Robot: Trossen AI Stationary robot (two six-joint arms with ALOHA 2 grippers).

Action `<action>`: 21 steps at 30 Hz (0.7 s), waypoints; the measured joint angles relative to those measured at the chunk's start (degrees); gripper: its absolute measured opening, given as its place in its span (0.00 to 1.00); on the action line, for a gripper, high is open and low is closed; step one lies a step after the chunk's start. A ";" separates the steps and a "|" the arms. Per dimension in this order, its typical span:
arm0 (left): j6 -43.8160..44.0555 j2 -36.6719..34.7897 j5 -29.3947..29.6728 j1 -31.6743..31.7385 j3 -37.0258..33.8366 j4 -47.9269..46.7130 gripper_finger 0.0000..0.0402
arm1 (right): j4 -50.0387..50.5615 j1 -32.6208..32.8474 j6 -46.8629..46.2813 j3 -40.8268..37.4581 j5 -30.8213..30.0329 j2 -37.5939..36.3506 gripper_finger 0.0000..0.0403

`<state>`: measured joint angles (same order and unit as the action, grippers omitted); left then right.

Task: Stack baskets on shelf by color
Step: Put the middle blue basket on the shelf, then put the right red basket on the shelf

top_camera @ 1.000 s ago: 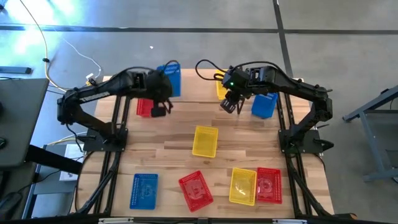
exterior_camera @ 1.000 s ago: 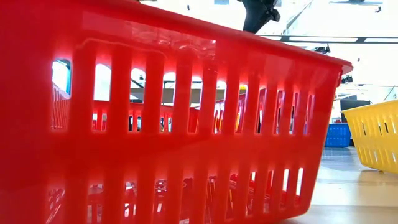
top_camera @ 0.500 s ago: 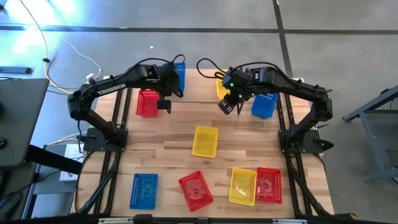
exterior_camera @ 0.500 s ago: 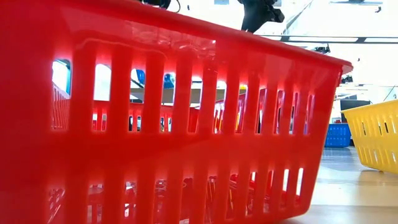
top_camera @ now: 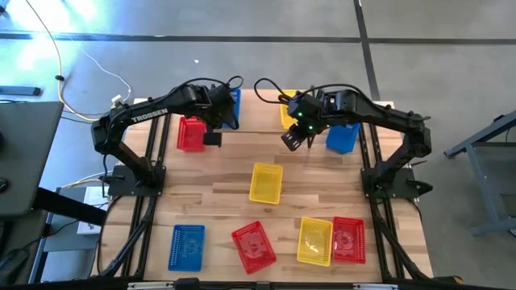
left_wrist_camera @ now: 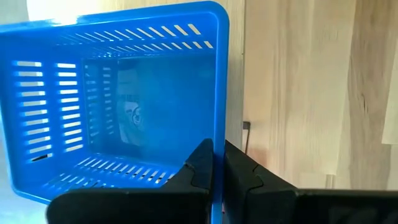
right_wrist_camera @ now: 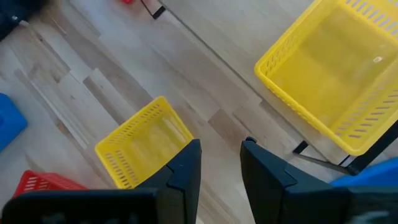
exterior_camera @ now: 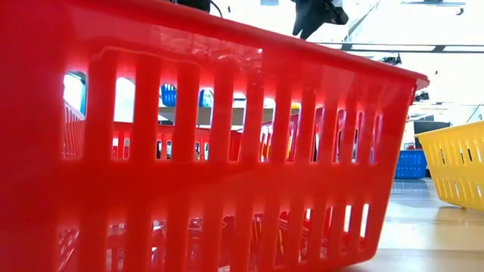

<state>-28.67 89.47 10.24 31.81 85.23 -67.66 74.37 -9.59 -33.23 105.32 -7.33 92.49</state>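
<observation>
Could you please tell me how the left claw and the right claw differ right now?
The left claw is shut on the rim of a blue basket, while the right claw is open and holds nothing. The left claw is over the shelf near its left half; the right claw hangs off the shelf's front edge, above the table, with a yellow basket below. Both are dark, two-fingered and at the table's far end.
</observation>
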 joint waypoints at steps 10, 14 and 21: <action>0.58 -0.02 -0.20 0.00 0.00 0.99 0.14 | -0.07 4.09 -3.00 0.00 0.15 0.00 0.25; 0.92 -0.02 -0.60 -0.02 0.00 1.00 0.20 | -0.09 6.49 -4.32 0.00 0.21 0.00 0.25; 2.57 -0.10 -2.16 -0.78 0.00 0.92 0.31 | -0.07 11.14 -5.52 0.00 2.54 0.00 0.25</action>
<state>-26.10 89.37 8.08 31.04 85.23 -66.74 74.30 1.55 -38.75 105.32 -4.79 92.49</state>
